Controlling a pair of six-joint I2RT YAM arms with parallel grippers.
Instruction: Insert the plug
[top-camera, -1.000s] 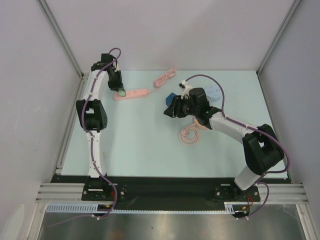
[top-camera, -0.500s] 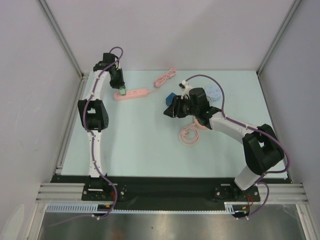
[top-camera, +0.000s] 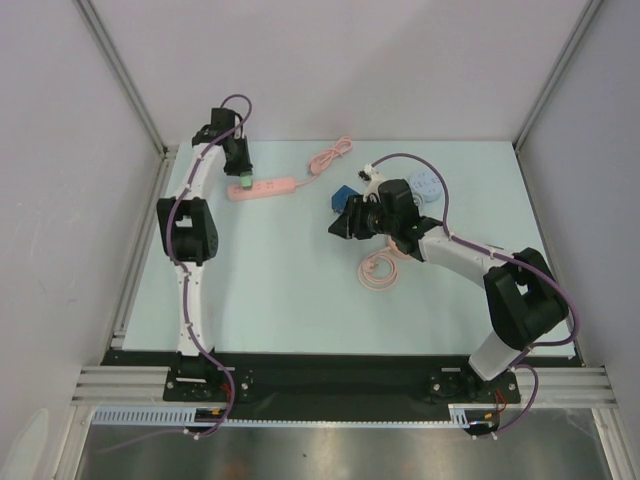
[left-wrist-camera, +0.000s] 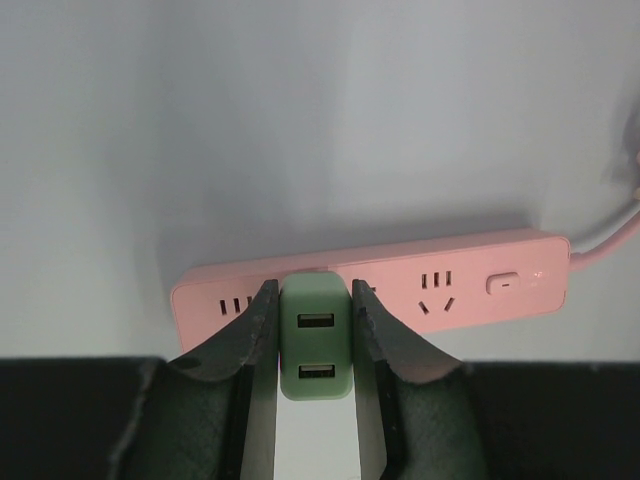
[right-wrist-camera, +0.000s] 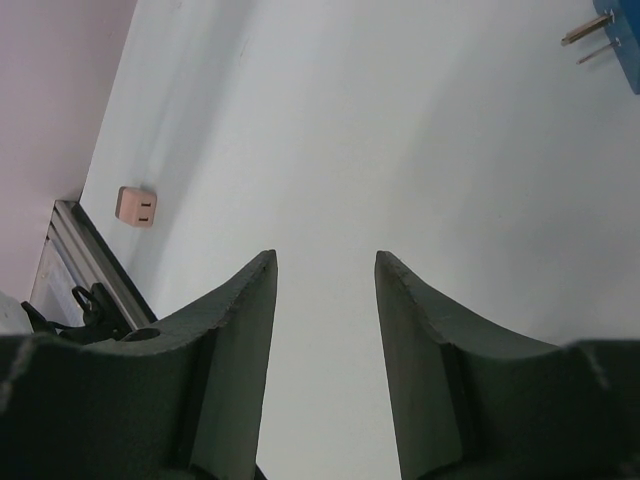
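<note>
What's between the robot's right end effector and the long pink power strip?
The blue plug: the top view shows it on the pale-blue tabletop between the right end effector and the long pink power strip.

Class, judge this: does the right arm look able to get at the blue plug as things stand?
Probably yes: the right pincer is open and empty, the blue plug lies close beside it, nothing between.

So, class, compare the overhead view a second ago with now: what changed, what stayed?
The left gripper swung its wrist end rightward, standing more upright over the pink power strip, green USB charger clamped throughout. The strip, blue plug and open right gripper roughly stayed put.
</note>
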